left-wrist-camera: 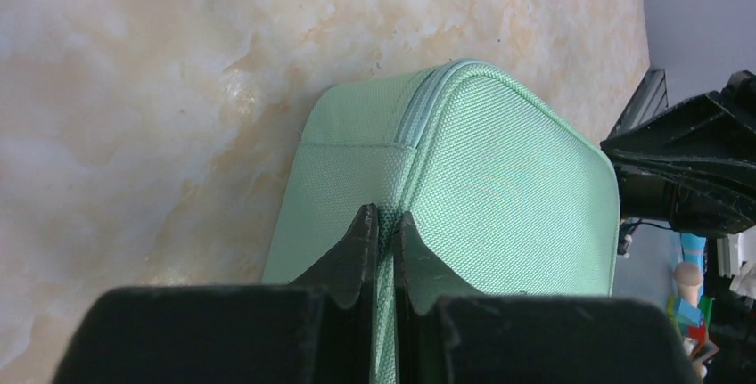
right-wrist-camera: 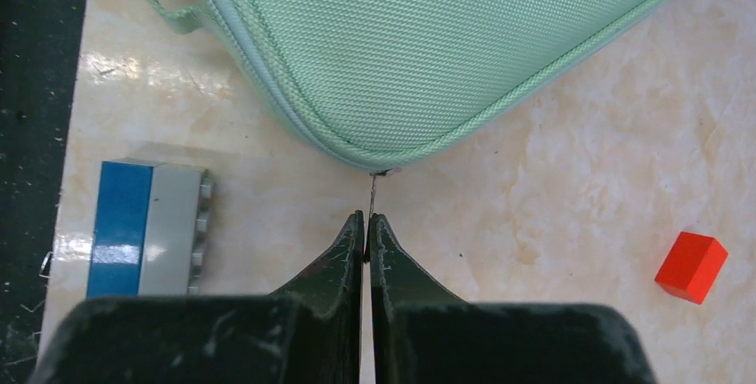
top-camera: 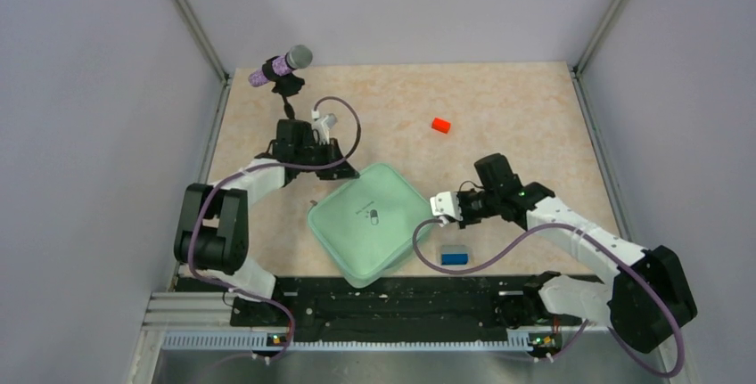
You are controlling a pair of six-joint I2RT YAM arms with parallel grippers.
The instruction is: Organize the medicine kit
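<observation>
The medicine kit (top-camera: 370, 224), a pale mint-green fabric case with a small dark pill icon, is at the front edge of the table, a little left of the middle. My left gripper (top-camera: 337, 167) is at its far left edge. In the left wrist view this gripper (left-wrist-camera: 383, 224) is shut on the seam of the kit (left-wrist-camera: 508, 188), with green fabric pinched between the jaws. My right gripper (top-camera: 437, 208) is at the kit's right corner. The right wrist view shows that gripper (right-wrist-camera: 367, 224) shut on a thin metal zipper pull (right-wrist-camera: 372, 190) running out from the corner of the kit (right-wrist-camera: 428, 36).
A blue and grey block (top-camera: 454, 255) (right-wrist-camera: 147, 228) lies near the front edge, just right of the kit. An orange-red block (top-camera: 440, 125) (right-wrist-camera: 691, 265) sits further back. A purple and grey cylinder on a stand (top-camera: 281, 68) is at the far left corner. Grey walls enclose the table.
</observation>
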